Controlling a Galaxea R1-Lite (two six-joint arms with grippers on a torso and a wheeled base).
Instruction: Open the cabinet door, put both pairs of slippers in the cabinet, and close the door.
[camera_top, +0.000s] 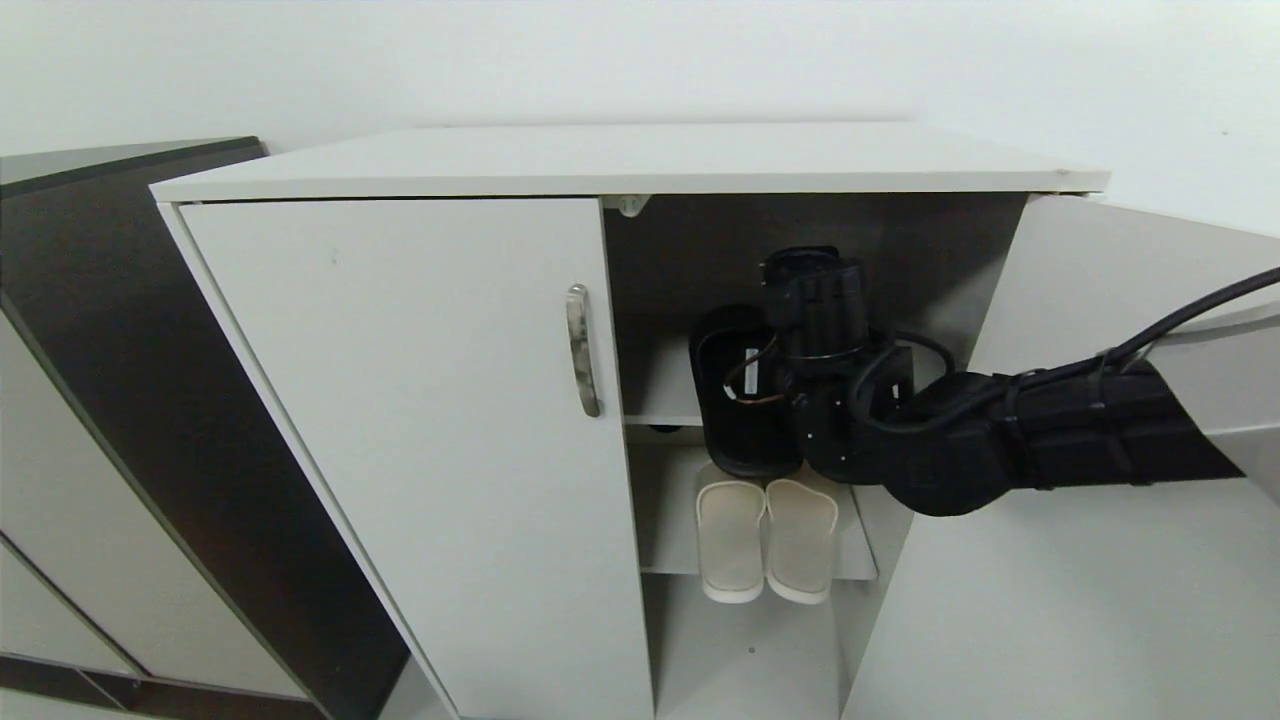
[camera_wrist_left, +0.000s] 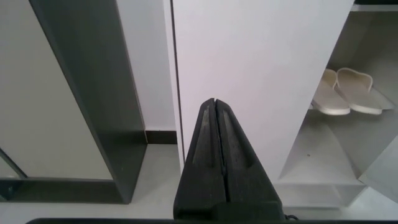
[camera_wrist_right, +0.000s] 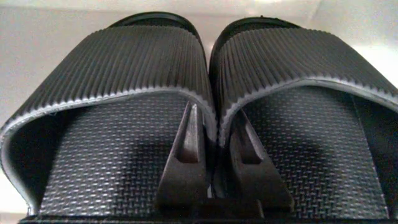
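Fingers (camera_wrist_right: 186, 155) of the right gripper (camera_wrist_right: 214, 165) pinch the touching inner sides of the black slippers (camera_top: 720, 440), held at the front edge of the cabinet (camera_top: 630, 160) upper shelf (camera_top: 655, 392). White slippers (camera_top: 765, 535) overhang the middle shelf (camera_top: 665, 520) front edge. Left gripper (camera_wrist_left: 215, 109) pressed closed, empty, facing the closed left door (camera_wrist_left: 261, 74).

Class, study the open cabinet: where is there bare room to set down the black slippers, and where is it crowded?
Free: the upper shelf between the closed door and the black slippers; the bottom compartment under the white slippers. Crowded: the front of the lower shelf, and the upper right, where the right gripper holds the black pair.
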